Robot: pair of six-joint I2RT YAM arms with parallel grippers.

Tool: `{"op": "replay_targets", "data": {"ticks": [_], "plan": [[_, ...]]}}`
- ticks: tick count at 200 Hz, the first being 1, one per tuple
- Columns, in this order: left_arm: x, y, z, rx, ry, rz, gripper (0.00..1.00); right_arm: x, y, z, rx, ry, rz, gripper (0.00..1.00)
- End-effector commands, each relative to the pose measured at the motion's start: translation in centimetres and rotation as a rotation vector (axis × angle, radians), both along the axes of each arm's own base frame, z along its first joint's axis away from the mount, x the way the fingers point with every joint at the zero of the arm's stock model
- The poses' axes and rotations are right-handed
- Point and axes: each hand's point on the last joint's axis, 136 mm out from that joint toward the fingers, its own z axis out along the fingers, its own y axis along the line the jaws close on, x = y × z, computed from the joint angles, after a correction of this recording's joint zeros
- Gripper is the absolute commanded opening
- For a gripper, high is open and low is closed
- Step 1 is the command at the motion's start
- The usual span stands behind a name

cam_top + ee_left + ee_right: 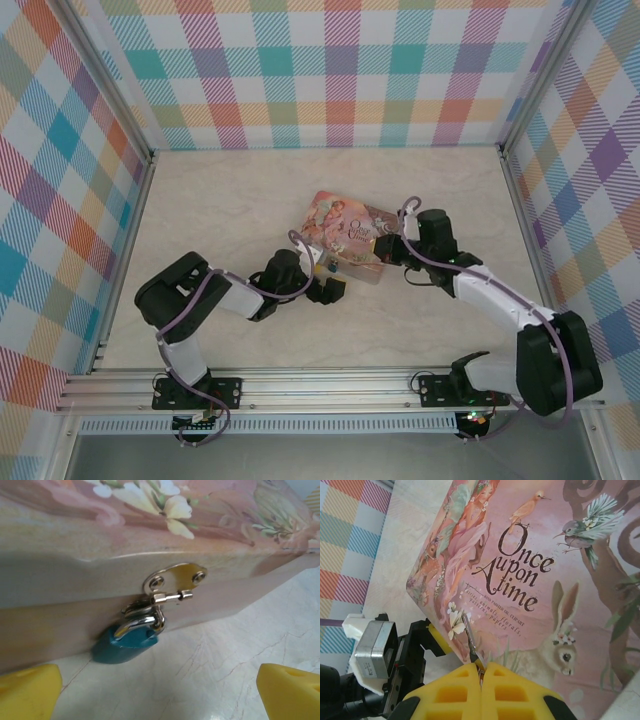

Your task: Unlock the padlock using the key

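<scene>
Padlock (125,646): it is hanging from a small metal hasp (176,581) on the tin's (535,580) side wall that is facing the near edge of the table (250,200). Its teal body is resting low against that wall, just above the table. The silvery shackle (141,622) is passing through the hasp loop. The keyhole is not showing, and the underside of the body is sitting in shadow. From above, the lock is too small to make out with confidence.

Left gripper (160,695): it is standing wide open just in front of the padlock, touching nothing. Its two yellow pads (27,692) are being cut off by the lower corners of the wrist view.

Right gripper (481,672): its yellow fingers are pressing together on the key (470,640). Only the thin dark shaft is sticking out, over the printed lid near the tin's near edge. The key's head is hidden between the pads, and the blade's teeth are too fine to read.

Tin: it is lying flat around the middle of the table, a little toward the right edge and turned at an angle. The lid is reading "Once upon a time", with a rabbit and birds. Both wrist views are cropping its outline.

Surface and room: the table is showing a pale, marble-like top with faint veining. Pastel checked panels (340,70) are enclosing the left, far and right edges. A metal rail (330,385) is running along the near edge, carrying both arm bases.
</scene>
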Motion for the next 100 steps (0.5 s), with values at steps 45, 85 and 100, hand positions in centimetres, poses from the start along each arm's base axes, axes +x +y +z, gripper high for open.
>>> {"op": "replay_targets", "data": {"ticks": [45, 85, 100], "plan": [[1.8, -1.3, 1.0, -0.060, -0.085, -0.014, 0.94, 2.0, 0.9, -1.0, -0.054, -0.002, 0.002, 0.00], [1.5, -2.0, 0.5, -0.069, -0.048, -0.048, 0.88, 1.7, 0.4, -3.6, -0.107, 0.087, -0.022, 0.00], [1.3, -2.3, 0.3, -0.078, -0.027, -0.059, 0.85, 1.5, 0.0, -4.5, -0.131, 0.121, -0.032, 0.00]]}}
